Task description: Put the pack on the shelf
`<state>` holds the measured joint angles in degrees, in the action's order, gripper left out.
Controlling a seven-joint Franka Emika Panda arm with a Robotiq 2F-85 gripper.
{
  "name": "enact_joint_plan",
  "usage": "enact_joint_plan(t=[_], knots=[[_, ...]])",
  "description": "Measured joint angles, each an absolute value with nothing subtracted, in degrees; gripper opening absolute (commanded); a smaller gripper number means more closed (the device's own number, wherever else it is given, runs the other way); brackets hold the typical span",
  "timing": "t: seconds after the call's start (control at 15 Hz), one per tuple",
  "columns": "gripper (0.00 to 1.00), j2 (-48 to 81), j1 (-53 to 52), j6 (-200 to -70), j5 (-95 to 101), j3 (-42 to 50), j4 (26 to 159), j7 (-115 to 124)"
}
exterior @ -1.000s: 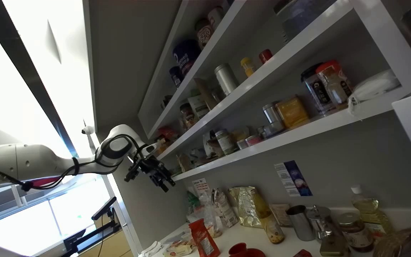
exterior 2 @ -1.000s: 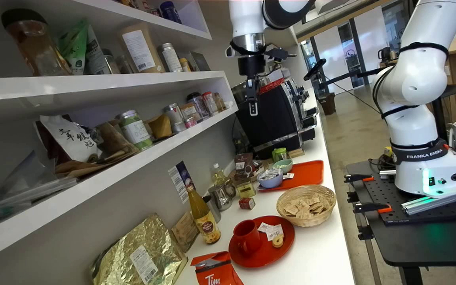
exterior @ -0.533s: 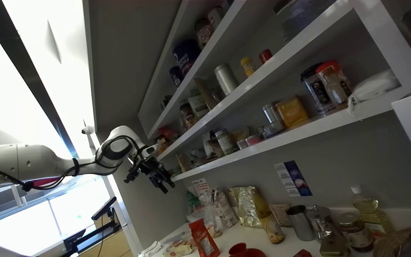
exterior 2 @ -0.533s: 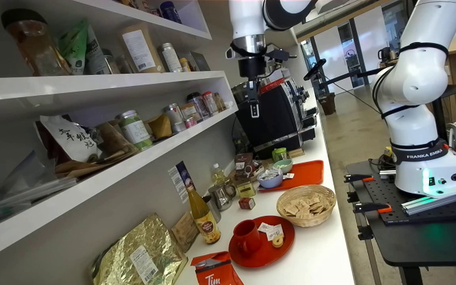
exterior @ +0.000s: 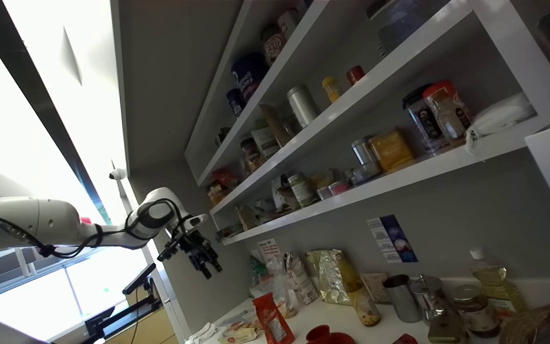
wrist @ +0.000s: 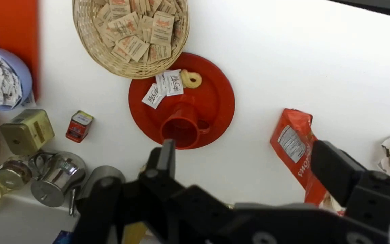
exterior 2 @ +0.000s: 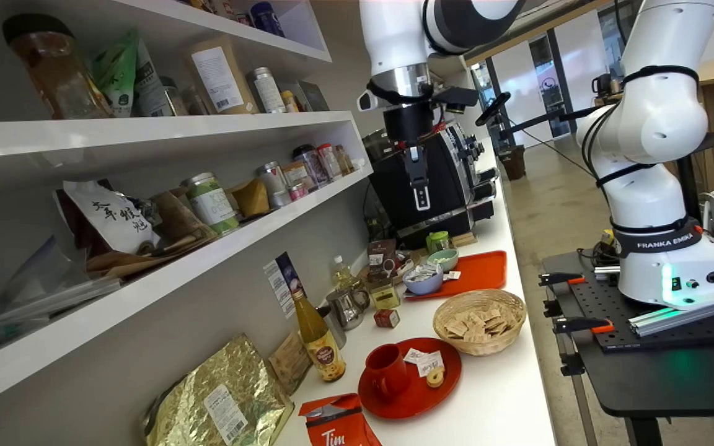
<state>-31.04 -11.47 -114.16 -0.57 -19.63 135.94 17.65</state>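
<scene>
Currently, the gripper [wrist: 245, 154] is held well above the white counter [wrist: 256, 101], with its fingers [wrist: 333, 169] spread wide. In the wrist view, the red pouch [wrist: 296, 152] is partly hidden by one of them. In both exterior views, the pouch is seen on the counter, near a red plate [exterior 2: 422, 396] where a mug [exterior 2: 388, 375] is set. Higher up, the lowest shelf [exterior: 351, 197] is lined with jars [exterior: 302, 189].
</scene>
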Motion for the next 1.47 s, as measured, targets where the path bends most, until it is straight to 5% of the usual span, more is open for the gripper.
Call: enact_joint_plan(t=[0.53, 1.13, 1.47], knots=[[1.0, -28.9, -14.6, -115.6, -0.3, -29.1, 137.9, 29.2], [1.0, -22.0, -13.0, -149.0, 9.1, -38.6, 150.0, 37.3], [1.0, -17.1, -0.3, -166.9, 25.0, -49.8, 155.7, 50.4]])
